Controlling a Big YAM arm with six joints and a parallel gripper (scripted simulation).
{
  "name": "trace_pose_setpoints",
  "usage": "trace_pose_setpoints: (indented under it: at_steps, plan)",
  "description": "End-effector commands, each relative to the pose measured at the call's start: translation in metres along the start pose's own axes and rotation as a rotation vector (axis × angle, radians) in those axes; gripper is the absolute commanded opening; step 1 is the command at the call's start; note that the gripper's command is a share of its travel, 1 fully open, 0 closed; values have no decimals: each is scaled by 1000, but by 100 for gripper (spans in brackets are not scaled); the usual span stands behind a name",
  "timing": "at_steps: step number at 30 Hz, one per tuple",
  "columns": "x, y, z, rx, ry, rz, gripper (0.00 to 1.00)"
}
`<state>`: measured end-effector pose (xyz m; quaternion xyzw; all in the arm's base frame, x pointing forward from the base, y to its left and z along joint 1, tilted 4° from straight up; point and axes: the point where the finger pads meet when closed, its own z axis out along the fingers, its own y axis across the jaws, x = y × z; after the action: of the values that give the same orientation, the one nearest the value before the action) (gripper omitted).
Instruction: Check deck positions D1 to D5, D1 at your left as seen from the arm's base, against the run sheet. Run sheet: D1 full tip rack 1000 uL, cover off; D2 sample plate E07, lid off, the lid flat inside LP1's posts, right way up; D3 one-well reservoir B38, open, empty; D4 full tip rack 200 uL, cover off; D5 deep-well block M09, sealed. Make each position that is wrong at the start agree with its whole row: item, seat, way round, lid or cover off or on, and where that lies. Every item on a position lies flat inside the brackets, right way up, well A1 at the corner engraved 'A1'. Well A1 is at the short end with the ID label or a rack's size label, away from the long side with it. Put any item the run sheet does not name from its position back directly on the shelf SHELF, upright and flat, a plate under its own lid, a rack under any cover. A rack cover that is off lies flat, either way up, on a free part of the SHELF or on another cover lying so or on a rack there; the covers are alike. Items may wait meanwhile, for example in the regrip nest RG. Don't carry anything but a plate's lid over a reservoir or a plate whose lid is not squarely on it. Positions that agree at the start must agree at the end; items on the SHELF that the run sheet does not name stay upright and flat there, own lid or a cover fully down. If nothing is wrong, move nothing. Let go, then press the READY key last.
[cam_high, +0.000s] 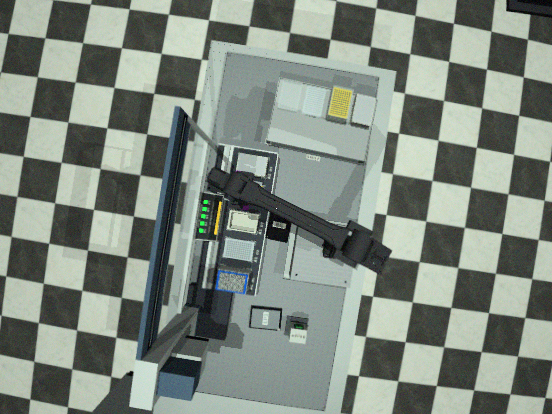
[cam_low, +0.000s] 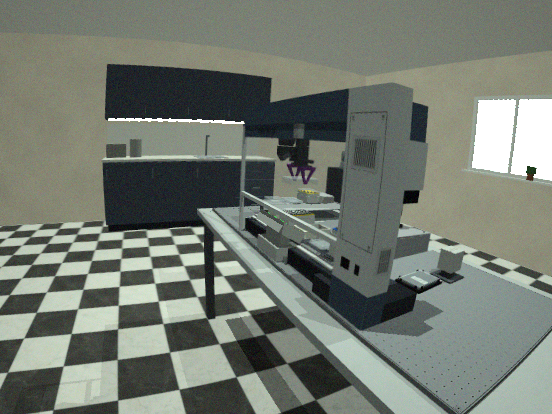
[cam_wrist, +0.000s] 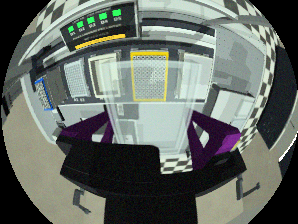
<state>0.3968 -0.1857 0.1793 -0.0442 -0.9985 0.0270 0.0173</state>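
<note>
Purple fingers gripped a clear cover (cam_wrist: 148, 117) by its 2 long sides, 1 per side. Directly beneath them I saw a yellow-rimmed tip rack (cam_wrist: 149, 74), presumably just uncovered as its row requires.

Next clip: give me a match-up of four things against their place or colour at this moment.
Things:
1 yellow tip rack
2 blue-edged block
3 see-through cover
4 indicator lights

Place or colour:
a between the gripper fingers
b green
c on the shelf
d at one end of the deck row

Pairs: 1-c, 2-d, 3-a, 4-b
</note>
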Motion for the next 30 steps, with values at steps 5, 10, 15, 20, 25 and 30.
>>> trace_pose_setpoints:
  at_steps: [5,10,15,20,25,30]
  plan:
    - [-10,-3,-20,14,-47,2,0]
    - [-10,-3,-20,14,-47,2,0]
    - [27,-4,-15,9,-32,2,0]
    - [50,-4,-14,11,-35,2,0]
    - [78,-3,-12,8,-23,1,0]
    - [94,-2,-12,6,-18,1,0]
